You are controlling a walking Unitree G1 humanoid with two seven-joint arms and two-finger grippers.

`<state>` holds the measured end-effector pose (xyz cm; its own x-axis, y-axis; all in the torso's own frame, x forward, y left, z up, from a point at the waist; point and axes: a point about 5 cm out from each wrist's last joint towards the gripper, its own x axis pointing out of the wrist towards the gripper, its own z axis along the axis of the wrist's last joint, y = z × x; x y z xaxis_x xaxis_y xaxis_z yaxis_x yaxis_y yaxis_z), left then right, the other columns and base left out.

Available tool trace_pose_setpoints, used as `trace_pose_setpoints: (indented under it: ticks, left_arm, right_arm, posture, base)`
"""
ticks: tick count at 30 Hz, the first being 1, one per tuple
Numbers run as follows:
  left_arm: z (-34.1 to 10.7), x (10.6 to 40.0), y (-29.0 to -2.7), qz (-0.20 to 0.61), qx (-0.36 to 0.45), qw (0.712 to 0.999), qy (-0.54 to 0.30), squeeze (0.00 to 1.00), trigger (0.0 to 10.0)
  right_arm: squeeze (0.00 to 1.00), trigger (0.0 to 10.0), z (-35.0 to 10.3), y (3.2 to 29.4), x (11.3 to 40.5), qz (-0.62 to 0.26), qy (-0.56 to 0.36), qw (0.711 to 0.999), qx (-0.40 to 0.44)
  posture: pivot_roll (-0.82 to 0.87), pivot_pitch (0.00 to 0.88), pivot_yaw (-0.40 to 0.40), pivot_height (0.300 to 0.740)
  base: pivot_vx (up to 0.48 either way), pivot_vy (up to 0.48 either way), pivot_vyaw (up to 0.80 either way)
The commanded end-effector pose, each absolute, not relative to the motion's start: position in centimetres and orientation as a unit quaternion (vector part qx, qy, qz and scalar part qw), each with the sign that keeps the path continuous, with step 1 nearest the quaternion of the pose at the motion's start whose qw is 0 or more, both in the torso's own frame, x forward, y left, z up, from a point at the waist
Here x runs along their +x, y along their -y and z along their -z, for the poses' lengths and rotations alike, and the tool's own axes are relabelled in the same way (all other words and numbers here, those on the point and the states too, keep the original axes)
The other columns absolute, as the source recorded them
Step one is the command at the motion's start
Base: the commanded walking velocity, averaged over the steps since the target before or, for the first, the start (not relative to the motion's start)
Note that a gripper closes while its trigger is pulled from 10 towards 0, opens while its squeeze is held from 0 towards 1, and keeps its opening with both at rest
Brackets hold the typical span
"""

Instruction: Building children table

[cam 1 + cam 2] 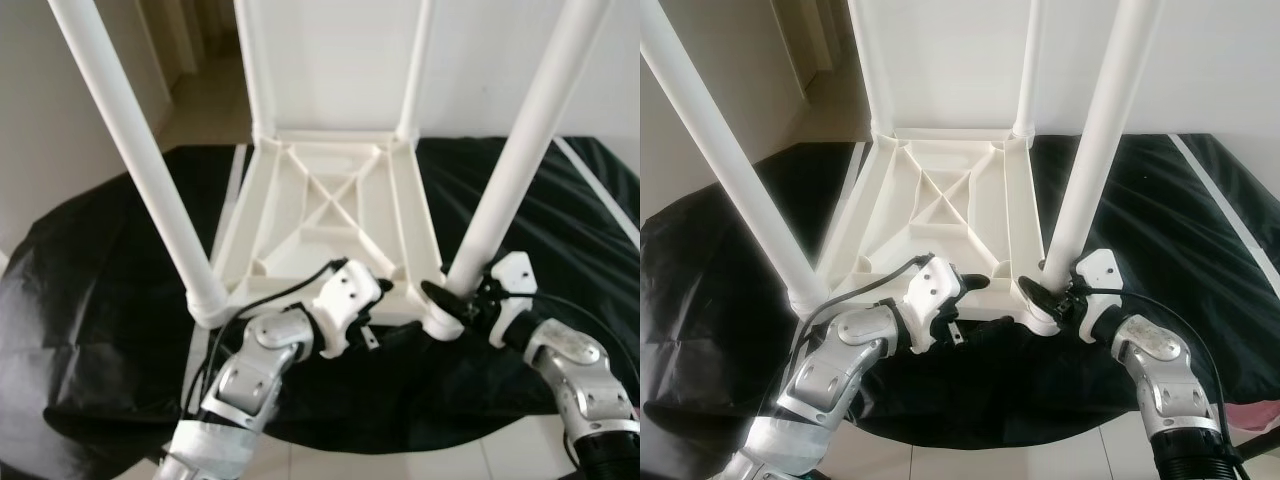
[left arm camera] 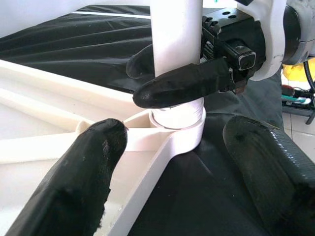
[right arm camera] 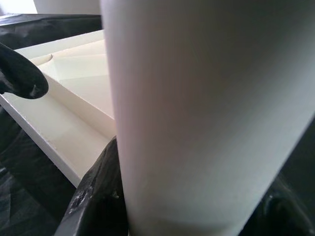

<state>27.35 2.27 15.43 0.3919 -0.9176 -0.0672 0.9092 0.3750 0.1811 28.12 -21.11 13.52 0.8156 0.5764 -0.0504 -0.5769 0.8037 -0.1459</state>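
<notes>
The right gripper [image 1: 452, 303], at the lower right of the left eye frame, has its two black fingers closed around the base of a white round plastic table leg [image 1: 525, 145], just above the corner socket where that leg meets the frame; the left wrist view shows one finger [image 2: 184, 84] pressed across the front of the tube and the other behind it. The left gripper [image 1: 385, 291], at lower centre, has its jaws spread wide with nothing between them, its fingertips at the near edge of the upside-down white plastic children's table top [image 1: 330, 205]. That table top lies underside up, ribs and crossed braces showing, in the middle of the frame on a black plastic sheet [image 1: 90, 290]. Four white legs rise from its corners toward the upper edge, the near-left leg [image 1: 135, 150] leaning outward.
</notes>
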Motion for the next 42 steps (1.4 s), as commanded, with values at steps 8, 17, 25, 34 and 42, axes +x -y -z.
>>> trace_pose_setpoints:
  ticks: [8, 17, 25, 34, 42]
  left_arm:
    - [-15.3, 27.3, -1.7, 0.547, 0.088, 0.832, 0.018, 0.0, 10.0]
    - [-15.2, 27.2, -1.6, 0.548, 0.086, 0.832, 0.017, 0.0, 10.0]
    - [-15.3, 27.2, -1.5, 0.546, 0.083, 0.834, 0.018, 0.0, 10.0]
    - [-15.4, 27.3, -1.5, 0.543, 0.084, 0.835, 0.021, 0.0, 10.0]
    - [-15.4, 27.3, -1.2, 0.546, 0.083, 0.833, 0.023, 0.0, 10.0]
  right_arm:
    - [0.0, 10.0, -12.3, 20.8, 27.2, -0.25, -0.017, 0.968, -0.019]
    - [0.0, 10.0, -12.5, 21.0, 27.3, -0.112, 0.014, 0.994, -0.013]
    - [0.0, 10.0, -12.2, 20.4, 27.1, -0.018, 0.004, 1.0, 0.005]
    - [0.0, 10.0, -11.1, 17.8, 26.7, 0.147, -0.028, 0.987, 0.052]
    - [0.0, 10.0, -11.5, 15.6, 27.0, 0.097, -0.024, 0.994, 0.031]
  posture:
    - [-0.1, 0.028, 0.045, 0.74]
    - [-0.1, 0.032, 0.034, 0.74]
    - [-0.1, 0.033, 0.029, 0.74]
    - [-0.09, 0.025, 0.013, 0.74]
    - [-0.1, 0.022, 0.011, 0.74]
  base:
    - [0.0, 0.0, 0.0]
    - [0.0, 0.0, 0.0]
    - [0.0, 0.0, 0.0]
    - [0.0, 0.0, 0.0]
    - [0.0, 0.0, 0.0]
